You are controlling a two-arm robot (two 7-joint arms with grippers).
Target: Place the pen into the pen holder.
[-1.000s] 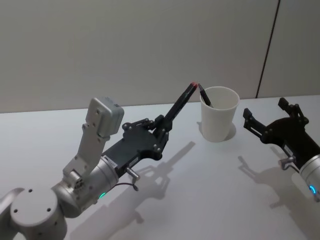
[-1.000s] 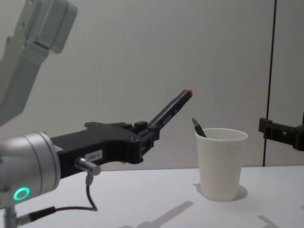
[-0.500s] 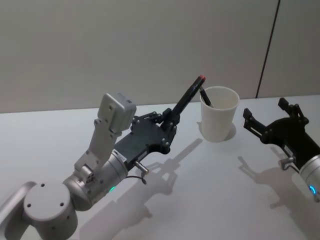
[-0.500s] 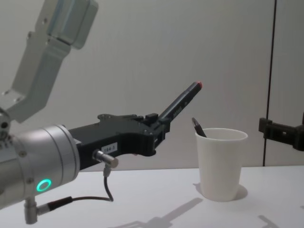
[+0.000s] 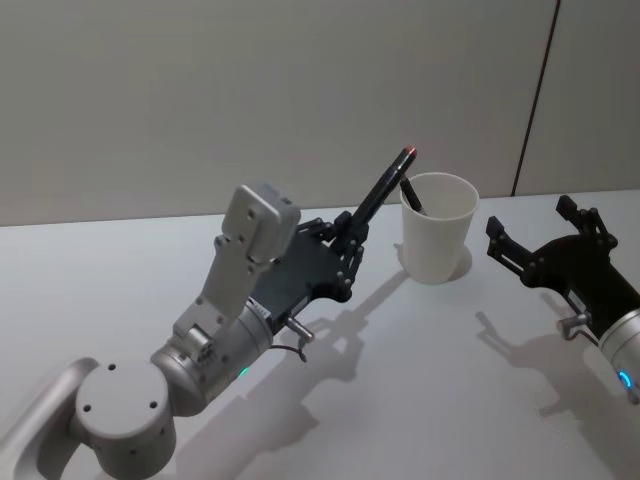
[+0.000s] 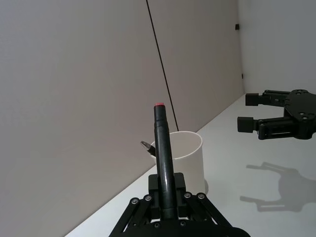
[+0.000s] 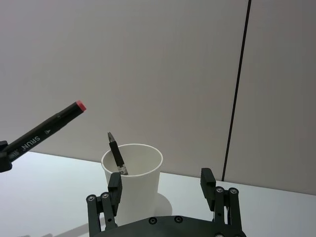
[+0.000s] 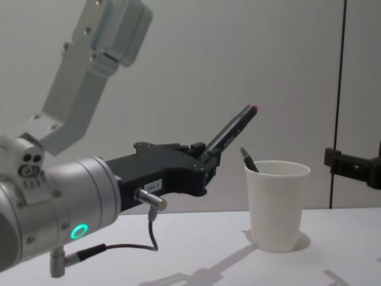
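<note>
1. The left gripper (image 5: 350,240) hangs above the surface (image 5: 420,380), to the left of the cup. It is reached forward and angled upward.
2. Its fingers are closed tightly around the lower end of a black pen (image 5: 383,187). In the left wrist view they pinch the barrel from both sides.
3. The pen slants up and away from the gripper, with its red tip at the top. It is in the air and touches neither the surface nor the cup.
4. The pen holder is a plain white paper cup (image 5: 435,250). It stands upright on the surface, towards the back and right of centre, close to the wall (image 5: 250,90).
5. The red tip sits higher than the cup's rim, near its left side. From the right wrist view the tip is clearly off to one side of the opening, not over it.
6. A second, darker pen (image 5: 410,195) is already in the cup. It leans against the left part of the rim, with its top end poking out above it.
7. The right gripper (image 5: 530,228) is low at the right side of the surface, apart from the cup. Its fingers are spread wide with nothing between them, and they point towards the cup.
8. A thin dark seam (image 5: 535,100) runs down the wall behind the cup's right side.
</note>
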